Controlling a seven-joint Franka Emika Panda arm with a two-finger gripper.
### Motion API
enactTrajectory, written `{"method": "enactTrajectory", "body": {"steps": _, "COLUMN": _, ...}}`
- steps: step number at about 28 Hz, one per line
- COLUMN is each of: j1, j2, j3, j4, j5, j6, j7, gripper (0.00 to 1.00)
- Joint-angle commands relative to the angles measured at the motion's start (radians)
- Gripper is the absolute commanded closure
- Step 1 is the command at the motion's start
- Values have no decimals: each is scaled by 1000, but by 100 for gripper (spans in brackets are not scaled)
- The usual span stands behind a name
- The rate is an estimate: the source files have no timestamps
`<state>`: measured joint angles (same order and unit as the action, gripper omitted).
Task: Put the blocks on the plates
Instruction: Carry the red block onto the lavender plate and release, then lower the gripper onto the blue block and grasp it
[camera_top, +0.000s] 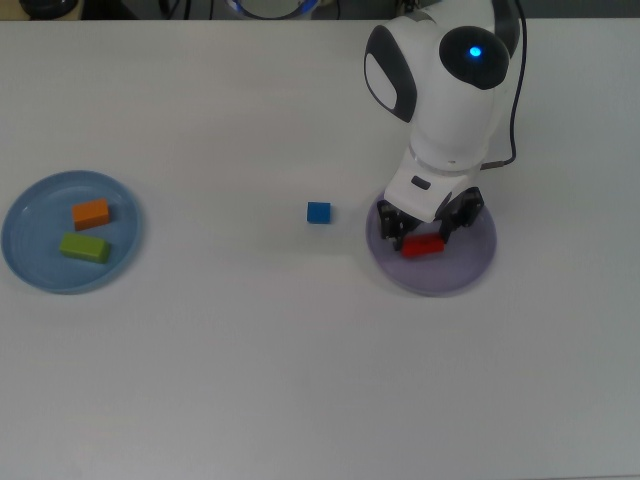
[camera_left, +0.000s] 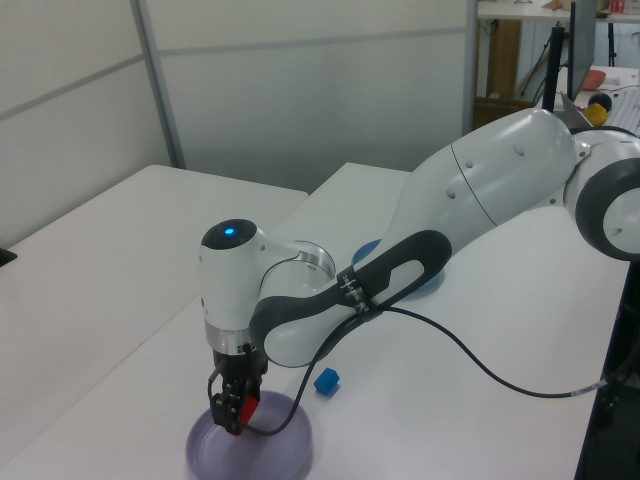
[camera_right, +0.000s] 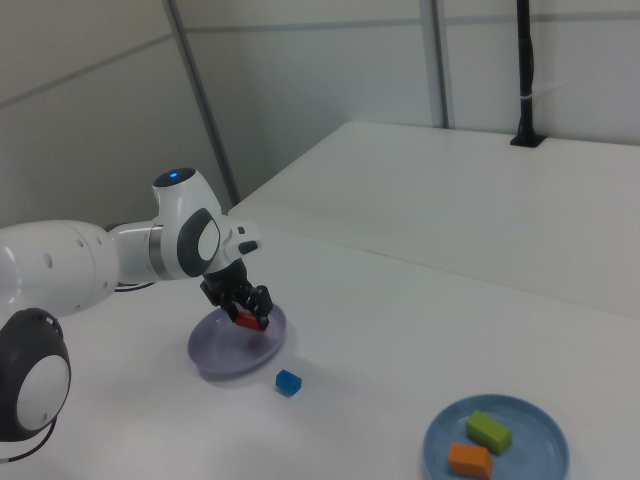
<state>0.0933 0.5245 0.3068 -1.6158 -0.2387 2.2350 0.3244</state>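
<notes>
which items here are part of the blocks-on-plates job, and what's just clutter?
Part of the job:
- red block, held in the gripper over the purple plate
- blue cube, loose on the table
- orange block and green block, on the blue plate

Just lying about:
- nothing on the table; only the arm's black cable

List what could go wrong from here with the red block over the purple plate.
1. The gripper holds the red block low over the purple plate, roughly centred; released carelessly, the block might tumble toward the near rim.
2. The blue cube lies on the table just off the plate's rim on the top view's left; a sweep that way when the arm leaves could knock it farther off.
</notes>
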Motion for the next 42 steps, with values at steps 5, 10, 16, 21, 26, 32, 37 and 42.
{"method": "enactTrajectory", "body": {"steps": 5, "j1": 6, "j2": -27, "j3": -9, "j4": -22, "j5": -19, "j6": -34, "j7": 28, "gripper": 0}}
{"method": "enactTrajectory", "body": {"steps": 10, "j1": -38, "j2": -75, "j3": -12, "j4": -22, "j5": -4, "j6": -123, "j7": 19, "gripper": 0}}
{"method": "enactTrajectory", "body": {"steps": 16, "j1": -131, "j2": -100, "j3": -12, "j4": -22, "j5": 28, "j6": -221, "j7": 13, "gripper": 0}}
{"method": "enactTrajectory", "body": {"steps": 21, "j1": -204, "j2": -118, "j3": -14, "j4": -41, "j5": 107, "j6": -273, "j7": -39, "gripper": 0}}
{"method": "enactTrajectory", "body": {"steps": 26, "j1": -225, "j2": -135, "j3": -14, "j4": -99, "j5": 147, "j6": -282, "j7": -108, "gripper": 0}}
{"method": "enactTrajectory", "body": {"steps": 32, "j1": -224, "j2": -133, "j3": -12, "j4": -133, "j5": 147, "j6": -275, "j7": -119, "gripper": 1}}
{"method": "enactTrajectory", "body": {"steps": 37, "j1": -218, "j2": -127, "j3": -12, "j4": -147, "j5": 145, "j6": -268, "j7": -119, "gripper": 8}}
{"method": "enactTrajectory", "body": {"steps": 42, "j1": -218, "j2": -123, "j3": -12, "j4": -150, "j5": 136, "j6": -268, "j7": -120, "gripper": 19}}
